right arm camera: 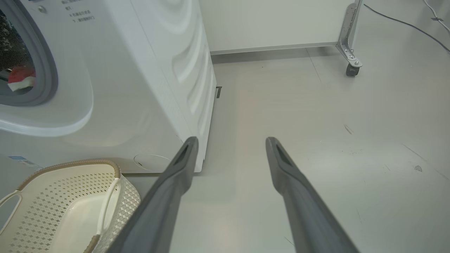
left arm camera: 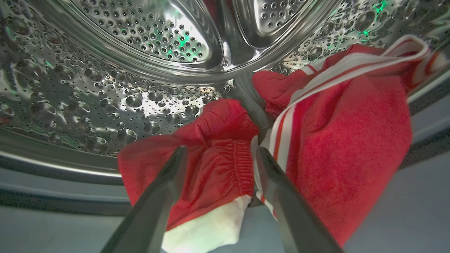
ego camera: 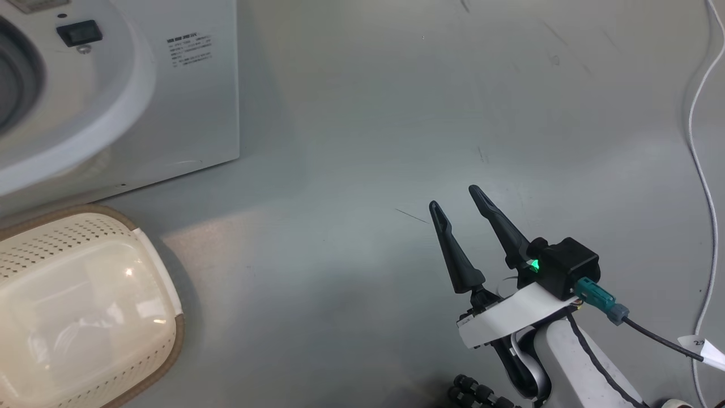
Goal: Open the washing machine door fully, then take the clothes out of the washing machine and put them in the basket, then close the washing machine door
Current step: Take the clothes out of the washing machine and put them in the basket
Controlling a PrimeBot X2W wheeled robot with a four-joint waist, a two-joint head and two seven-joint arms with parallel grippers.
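Left gripper (left arm camera: 219, 164) fingers released, straddling elastic band of red garment (left arm camera: 211, 140) at drum (left arm camera: 105, 88) lip. Push deeper, then clench on gathers. Right gripper (ego camera: 453, 197) released, empty.

A thin white cable (ego camera: 690, 122) trails across grey floor (ego camera: 396, 113); a caster wheel (right arm camera: 351, 69) stands near a white wall (right arm camera: 274, 24).

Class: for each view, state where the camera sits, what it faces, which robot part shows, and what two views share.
Head view: on the head, looking down at floor, washing machine and basket; open right gripper shows.
Left wrist view: left wrist, looking into the drum at the clothes; open left gripper shows.
Right wrist view: right wrist, looking across the floor; right gripper shows.
Shared: head and right wrist views both show washing machine and basket.
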